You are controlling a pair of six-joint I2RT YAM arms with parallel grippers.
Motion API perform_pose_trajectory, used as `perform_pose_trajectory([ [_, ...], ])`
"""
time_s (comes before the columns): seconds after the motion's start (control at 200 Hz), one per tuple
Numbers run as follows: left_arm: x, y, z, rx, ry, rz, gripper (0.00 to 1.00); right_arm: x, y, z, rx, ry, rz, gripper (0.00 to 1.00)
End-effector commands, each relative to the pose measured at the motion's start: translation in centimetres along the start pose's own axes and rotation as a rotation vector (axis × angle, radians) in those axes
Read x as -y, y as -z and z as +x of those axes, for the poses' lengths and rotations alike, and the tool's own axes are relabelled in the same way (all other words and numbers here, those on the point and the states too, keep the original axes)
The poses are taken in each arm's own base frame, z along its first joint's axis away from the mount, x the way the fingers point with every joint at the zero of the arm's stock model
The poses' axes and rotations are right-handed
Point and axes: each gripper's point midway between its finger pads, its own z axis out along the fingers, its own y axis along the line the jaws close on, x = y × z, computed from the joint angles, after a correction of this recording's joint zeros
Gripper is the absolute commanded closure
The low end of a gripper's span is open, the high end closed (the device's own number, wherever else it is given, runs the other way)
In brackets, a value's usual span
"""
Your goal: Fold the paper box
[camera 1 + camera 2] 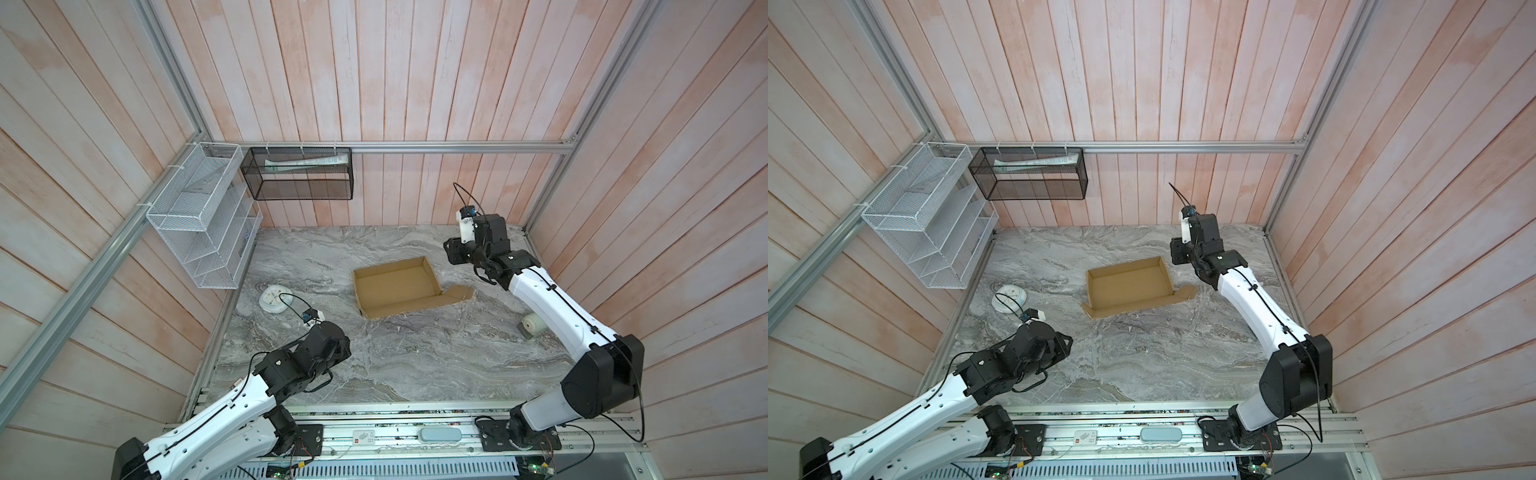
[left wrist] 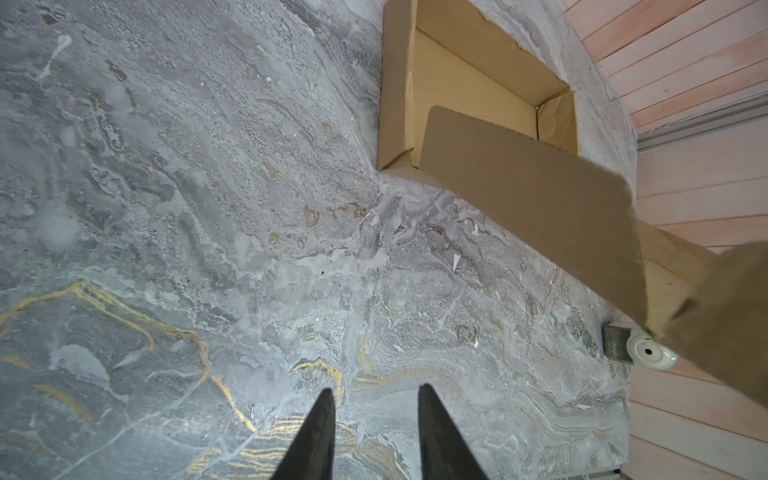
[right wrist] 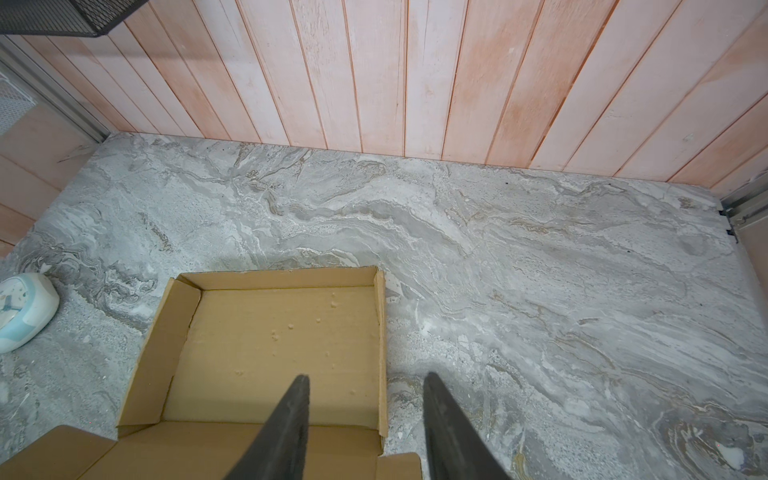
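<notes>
Probably light and stiff, the paper box (image 1: pixel 397 286) offered its loose near flap (image 1: pixel 415 306); left gripper (image 2: pixel 376 388) and right gripper (image 3: pixel 368 375) hung half-open, empty.

High top views look down; wrist cameras share the paper box (image 3: pixel 282 332).

The cardboard box (image 1: pixel 395 286) is plain brown and unprinted, with a paler tan inside. The counter (image 1: pixel 415 357) is grey marble with swirling white veins and gold streaks in places. The walls (image 1: pixel 374 83) are whitewashed pink planks. The wire rack (image 1: pixel 195 224) is white and the mesh basket (image 1: pixel 297 174) is black. A small round object (image 3: pixel 20 311) is white and pale blue.
</notes>
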Motion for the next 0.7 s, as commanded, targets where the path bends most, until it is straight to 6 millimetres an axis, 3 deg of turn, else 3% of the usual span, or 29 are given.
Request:
perform_pose_trajectory([
  [0.0, 0.2, -0.3, -0.2, 0.044, 0.033, -0.018, 0.65, -0.2, -0.5, 0.9, -0.036, 0.016, -0.041, 0.54],
  [0.41, 3.4, -2.3, 1.3, 0.022, 0.008, 0.032, 0.65, 1.3, -1.9, 4.2, -0.149, 0.035, -0.064, 0.54],
  [0.695, 4.9, -3.7, 0.8, 0.065, 0.018, 0.062, 0.65, 3.0, -2.2, 7.2, -0.202, -0.051, -0.094, 0.55],
])
